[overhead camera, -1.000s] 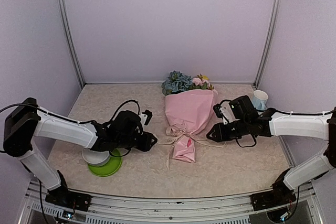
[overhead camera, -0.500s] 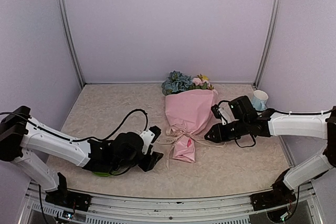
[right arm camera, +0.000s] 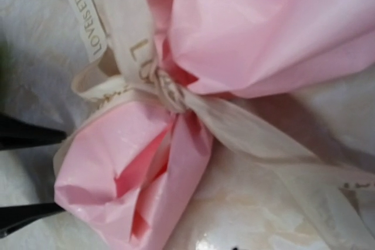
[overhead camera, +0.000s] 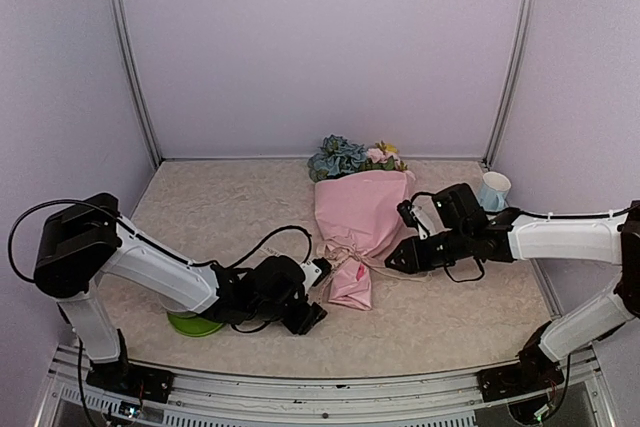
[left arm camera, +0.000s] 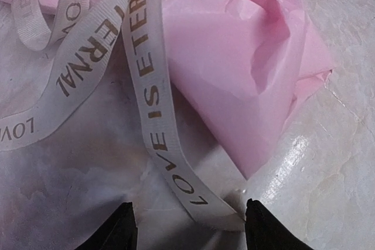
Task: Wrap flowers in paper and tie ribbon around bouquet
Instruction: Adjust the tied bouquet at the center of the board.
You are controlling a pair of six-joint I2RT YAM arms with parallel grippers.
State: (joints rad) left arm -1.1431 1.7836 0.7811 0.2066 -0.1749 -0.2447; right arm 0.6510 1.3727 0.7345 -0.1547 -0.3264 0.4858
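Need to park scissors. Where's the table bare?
Bare: the pale marbled tabletop back-left of the pink paper bouquet; the front-right strip nearer than the right gripper. Crowded: the bouquet's tied neck, between that and the left gripper.

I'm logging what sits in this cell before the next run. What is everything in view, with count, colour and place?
bouquet: one, pink paper cone with blue, pink and yellow flower heads, lying mid-table, heads toward the back wall
ribbon: one, cream with dark lettering, tied round the bouquet's narrow neck, loose ends on the table
cup: one, pale blue-white, far right, behind the right arm
plate: one, green, near left, partly under the left arm
table: one, beige marbled
left end effector: one, black, open, over a ribbon end beside the bouquet's tail
right end effector: one, black, just right of the tied neck, opening unclear
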